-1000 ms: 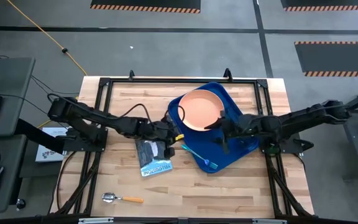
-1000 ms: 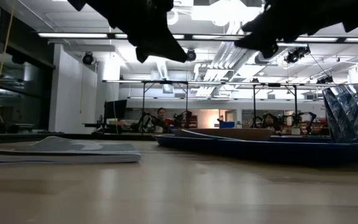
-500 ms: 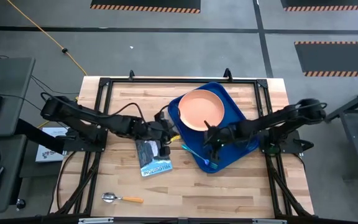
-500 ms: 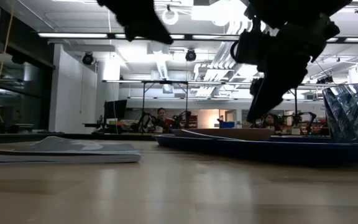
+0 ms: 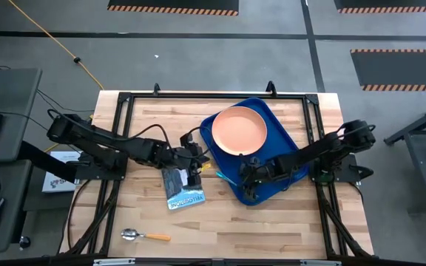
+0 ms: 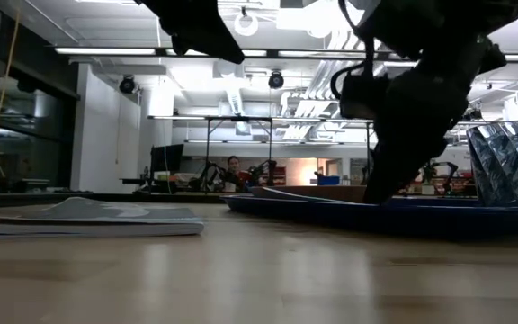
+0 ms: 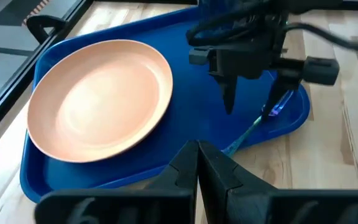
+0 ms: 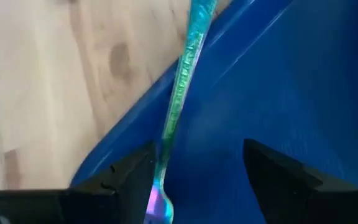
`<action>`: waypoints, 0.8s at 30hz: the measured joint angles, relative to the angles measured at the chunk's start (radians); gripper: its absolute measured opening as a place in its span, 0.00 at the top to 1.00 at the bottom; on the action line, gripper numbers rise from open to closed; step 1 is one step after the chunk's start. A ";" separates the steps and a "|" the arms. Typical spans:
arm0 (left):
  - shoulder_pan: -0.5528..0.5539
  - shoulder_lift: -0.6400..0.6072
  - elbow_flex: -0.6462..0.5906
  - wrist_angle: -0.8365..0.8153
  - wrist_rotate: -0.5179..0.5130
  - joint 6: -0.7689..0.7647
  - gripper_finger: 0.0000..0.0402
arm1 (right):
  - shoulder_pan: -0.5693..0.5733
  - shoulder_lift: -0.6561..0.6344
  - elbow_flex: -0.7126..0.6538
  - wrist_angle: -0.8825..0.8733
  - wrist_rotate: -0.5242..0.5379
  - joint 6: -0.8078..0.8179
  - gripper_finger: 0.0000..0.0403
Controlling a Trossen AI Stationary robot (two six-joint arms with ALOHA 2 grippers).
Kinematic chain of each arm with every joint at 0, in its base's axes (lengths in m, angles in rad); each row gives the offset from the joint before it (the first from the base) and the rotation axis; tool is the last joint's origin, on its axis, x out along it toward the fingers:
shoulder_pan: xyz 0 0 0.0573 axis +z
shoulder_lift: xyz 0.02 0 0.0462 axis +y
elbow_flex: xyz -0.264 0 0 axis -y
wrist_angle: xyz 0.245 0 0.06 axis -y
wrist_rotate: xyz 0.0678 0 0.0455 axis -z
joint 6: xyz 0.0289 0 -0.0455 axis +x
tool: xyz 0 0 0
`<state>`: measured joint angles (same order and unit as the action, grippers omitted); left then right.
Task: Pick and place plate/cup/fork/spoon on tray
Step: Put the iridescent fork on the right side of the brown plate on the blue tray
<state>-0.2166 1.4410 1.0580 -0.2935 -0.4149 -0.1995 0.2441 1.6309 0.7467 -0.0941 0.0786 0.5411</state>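
Lower left of the high view: spoon (image 5: 141, 236) on bare wood, well apart from the rest. Centre: booklet (image 5: 181, 188), with left gripper (image 5: 197, 164) just above it, fingers clenched on nothing. Right of centre: right gripper (image 5: 248, 182) over the tray (image 5: 291, 142) corner, fingers spread astride the fork (image 8: 182, 87), lying across the tray rim. Farther up: plate (image 5: 239, 130) on tray.

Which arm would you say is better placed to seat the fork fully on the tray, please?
Right: its open gripper straddles the fork lying across the tray edge; the left gripper hangs beside the tray, over the booklet.
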 joint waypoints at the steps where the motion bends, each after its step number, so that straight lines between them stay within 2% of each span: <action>1: 0.000 0.000 0.000 0.001 -0.001 -0.003 1.00 | 0.000 0.004 0.000 -0.005 0.001 0.001 0.42; 7: 0.000 0.000 0.000 0.001 -0.002 -0.001 1.00 | 0.006 0.014 0.000 0.009 -0.001 0.001 0.42; 15: 0.000 0.000 0.000 -0.001 -0.006 -0.006 1.00 | 0.005 0.013 0.000 -0.020 0.059 0.001 0.44; 19: 0.000 0.000 0.000 -0.001 -0.007 -0.006 1.00 | 0.006 0.013 0.000 -0.030 0.076 0.001 0.55; 24: 0.000 0.000 0.000 -0.001 -0.009 0.016 1.00 | 0.006 0.013 0.000 -0.029 0.078 -0.009 0.74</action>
<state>-0.2165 1.4410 1.0580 -0.2945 -0.4238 -0.1836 0.2497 1.6440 0.7467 -0.1234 0.1566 0.5321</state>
